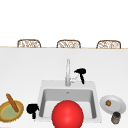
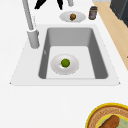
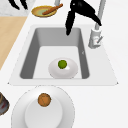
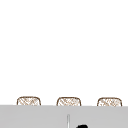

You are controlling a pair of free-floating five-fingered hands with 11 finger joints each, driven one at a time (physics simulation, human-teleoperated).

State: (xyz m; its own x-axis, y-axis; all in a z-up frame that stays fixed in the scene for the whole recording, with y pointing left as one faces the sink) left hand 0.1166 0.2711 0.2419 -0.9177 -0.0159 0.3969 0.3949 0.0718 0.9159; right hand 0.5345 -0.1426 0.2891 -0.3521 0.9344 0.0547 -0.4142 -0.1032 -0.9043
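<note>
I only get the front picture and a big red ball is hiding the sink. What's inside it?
Observer: A white plate lies on the sink floor, with a small green ball on it.
Operator: Is the right hand touching the tap?
Observer: In the right side view the right hand hangs above the sink's far end, beside the tap, fingers pointing down; I cannot tell if it touches.
Operator: What's the brown dot on the plate by the jar?
Observer: A round brown ball, sitting on the counter plate.
</note>
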